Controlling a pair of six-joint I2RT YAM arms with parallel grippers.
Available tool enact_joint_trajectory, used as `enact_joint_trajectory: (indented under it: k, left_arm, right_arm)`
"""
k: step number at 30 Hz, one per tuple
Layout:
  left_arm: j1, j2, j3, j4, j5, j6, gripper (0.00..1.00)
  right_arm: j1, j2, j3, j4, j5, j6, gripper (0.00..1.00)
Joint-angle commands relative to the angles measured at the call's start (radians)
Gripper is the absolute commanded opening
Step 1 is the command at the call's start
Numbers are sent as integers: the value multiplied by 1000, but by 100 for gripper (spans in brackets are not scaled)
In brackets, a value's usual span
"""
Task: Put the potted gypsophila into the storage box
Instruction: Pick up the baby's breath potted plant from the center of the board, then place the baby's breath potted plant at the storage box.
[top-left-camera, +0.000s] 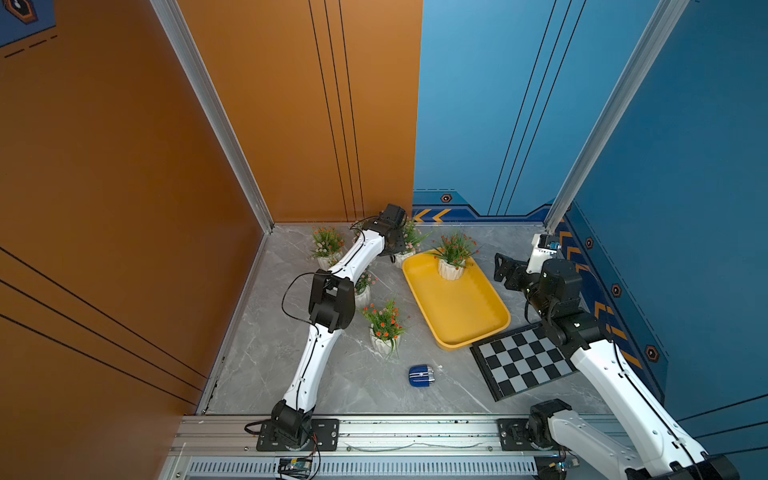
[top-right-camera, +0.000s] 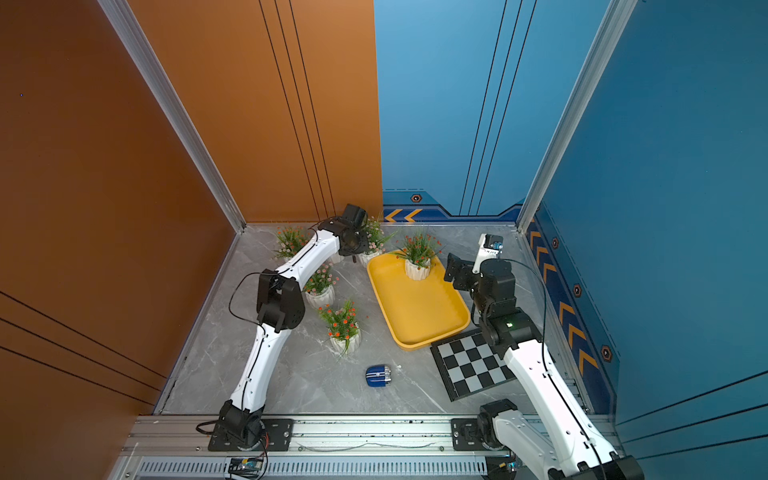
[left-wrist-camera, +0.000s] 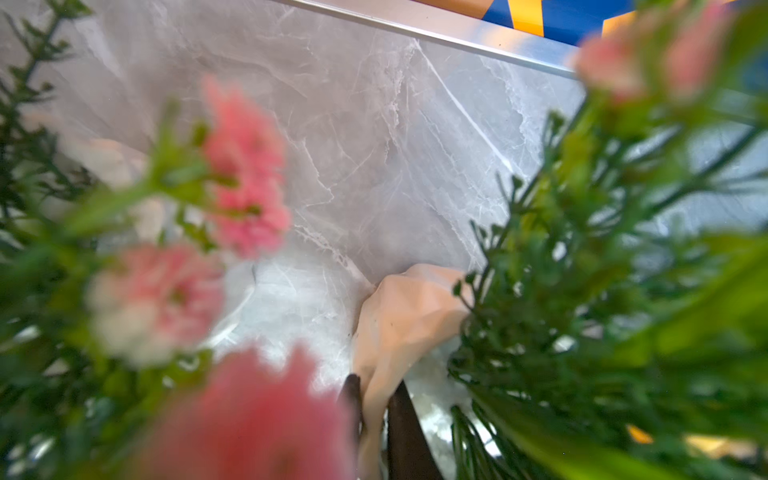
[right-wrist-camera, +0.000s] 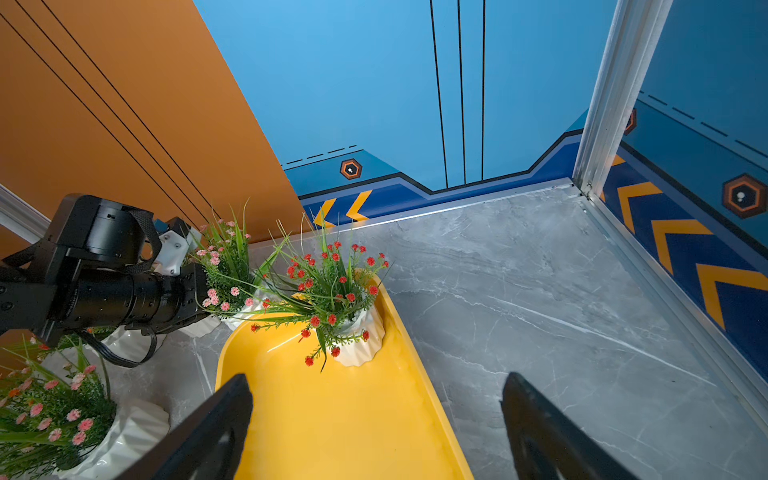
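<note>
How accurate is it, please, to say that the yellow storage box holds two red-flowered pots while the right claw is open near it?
Not quite: the storage box holds only one red-flowered pot, as the right wrist view shows. A second red-flowered pot stands outside the box in both top views. The right claw is indeed open near it.

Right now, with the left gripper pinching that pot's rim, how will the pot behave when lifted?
The pot looks rigid and faceted, so the left gripper, pinching one rim wall, probably holds it without crushing. Gripped off-centre, it may hang tilted. The thin stems will likely sway rather than snap.
</note>
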Motion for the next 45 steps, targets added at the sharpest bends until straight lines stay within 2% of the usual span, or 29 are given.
enact_joint_trajectory:
  k: [1, 7, 11, 14, 21, 29, 37, 45]
  left_arm:
    - [14, -94, -4, -49, -17, 26, 0]
    - [46, -174, -33, -49, -13, 43, 0]
    - [45, -231, -52, -48, -4, 61, 0]
    - [38, -277, -67, -48, -1, 61, 0]
    - [-18, -403, -166, -49, 16, 97, 0]
    - [-138, -507, -330, -49, -23, 122, 0]
    - [-214, -476, -363, -47, -31, 107, 0]
    - [-199, -333, -263, -48, -8, 111, 0]
  right_arm:
    - [7, -31, -12, -33, 10, 14, 95]
    - [16, -53, -9, -56, -19, 2, 95]
    - [25, -62, -6, -63, -30, 5, 100]
    - [34, -64, -11, -60, -27, 5, 100]
    - [59, -65, -7, -50, -29, 17, 100]
    - [77, -114, -10, -86, -35, 30, 100]
    - [82, -218, -46, -146, -16, 35, 100]
    - [82, -273, -74, -189, 17, 38, 100]
